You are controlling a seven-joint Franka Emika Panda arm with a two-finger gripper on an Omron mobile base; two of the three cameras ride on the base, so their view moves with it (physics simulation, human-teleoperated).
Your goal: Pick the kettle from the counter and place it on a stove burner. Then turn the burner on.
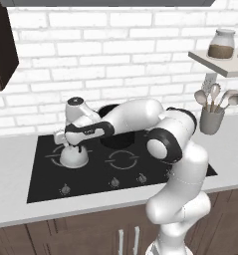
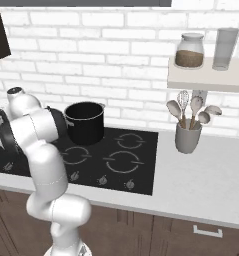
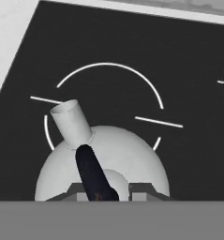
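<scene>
Kettle [image 1: 73, 156] off-centre over near-left stove burner [image 3: 108, 93], hand [image 1: 75, 144] pinching its dark handle [image 3: 92, 173]; placing step still under way, centring on the burner, release then burner knob [image 1: 65, 189] next.

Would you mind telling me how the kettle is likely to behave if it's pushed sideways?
The kettle is squat and wide-based, so it would probably slide rather than tip. The black glass cooktop looks smooth, so little friction. Its spout sticks out, so an off-centre push may spin it.

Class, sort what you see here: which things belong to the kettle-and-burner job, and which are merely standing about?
Job: kettle, stove burner beneath it, counter, gripper at the kettle's handle.
Standing about: black pot, utensil cup, jar and glass on the shelf.
</scene>
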